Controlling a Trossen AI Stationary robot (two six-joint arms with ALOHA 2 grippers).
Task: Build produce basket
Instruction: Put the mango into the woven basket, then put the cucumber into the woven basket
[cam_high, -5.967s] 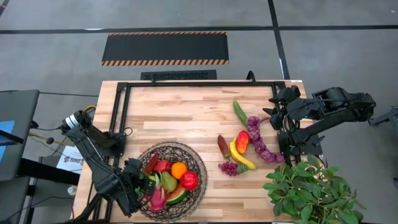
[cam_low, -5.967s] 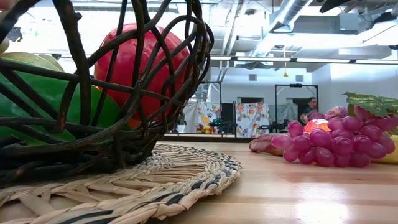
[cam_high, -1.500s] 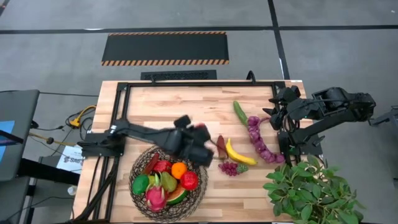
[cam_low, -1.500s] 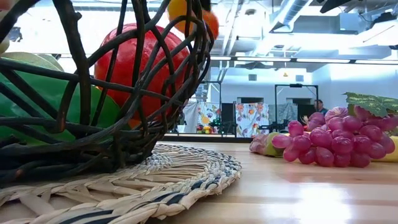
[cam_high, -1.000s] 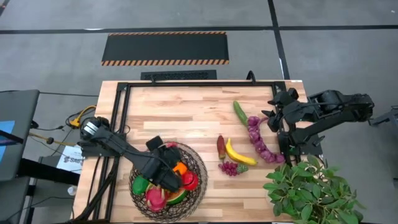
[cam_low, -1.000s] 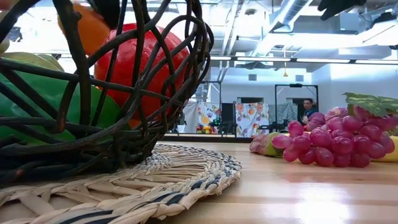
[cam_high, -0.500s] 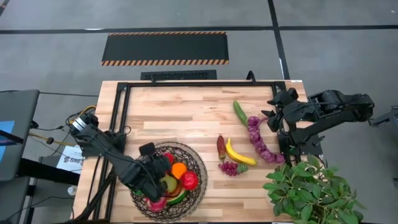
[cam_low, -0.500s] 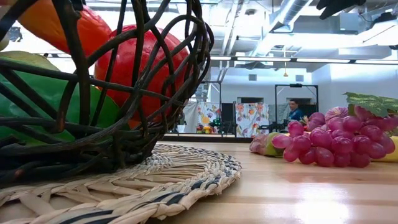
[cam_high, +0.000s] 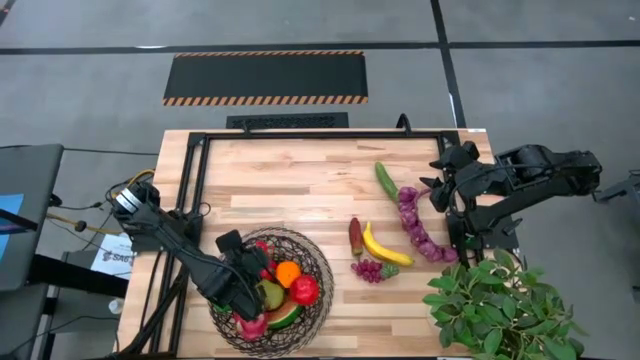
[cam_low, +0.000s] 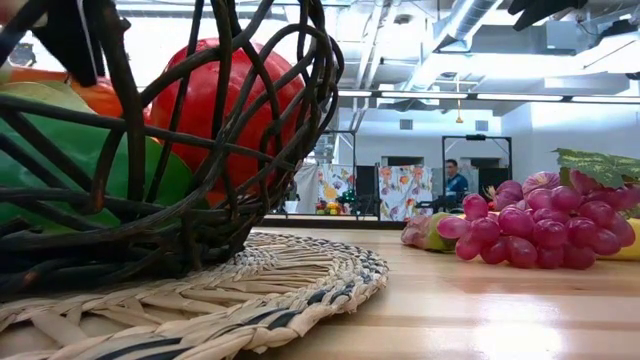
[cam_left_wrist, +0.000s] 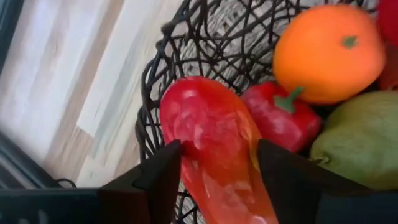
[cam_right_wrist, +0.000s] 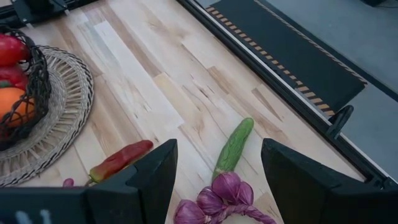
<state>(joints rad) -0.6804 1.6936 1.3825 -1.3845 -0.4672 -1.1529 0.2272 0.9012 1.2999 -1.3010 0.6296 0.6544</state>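
The dark wire basket (cam_high: 325, 272) stands on a woven mat (cam_low: 260, 285) at the near left. In it lie an orange (cam_high: 288, 272), a red apple (cam_high: 304, 290), a green pear (cam_high: 270, 296) and a red pepper (cam_left_wrist: 280, 118). My left gripper (cam_high: 243, 283) is low over the basket's left part, opening around a red-orange fruit (cam_left_wrist: 211, 137). On the table lie a cucumber (cam_high: 385, 180), a banana (cam_high: 386, 249), grapes (cam_high: 368, 270) and a red chili (cam_high: 356, 235). My right gripper (cam_right_wrist: 214, 180) hangs open over the far right, holding nothing. My left gripper has the red-orange fruit between its two fingers, one finger (cam_left_wrist: 163, 171) on each long side (cam_left_wrist: 186, 155) near the fruit's nearer end. The fingers slant steeply down and lie across it. The fruit's far end (cam_left_wrist: 186, 93) reaches to the basket's wall, beside the red pepper.
A string of purple onions (cam_high: 415, 228) lies right of the banana. A leafy green plant (cam_high: 500, 305) fills the near right corner. A black frame (cam_high: 300, 135) runs along the table's far and left edges. Bare wood lies between basket and cucumber.
My left gripper has gone from over the basket's middle toward the table's left edge and down into the basket, carrying the red-orange fruit. In the low view the fruit has sunk from above the rim to behind the basket's wires.
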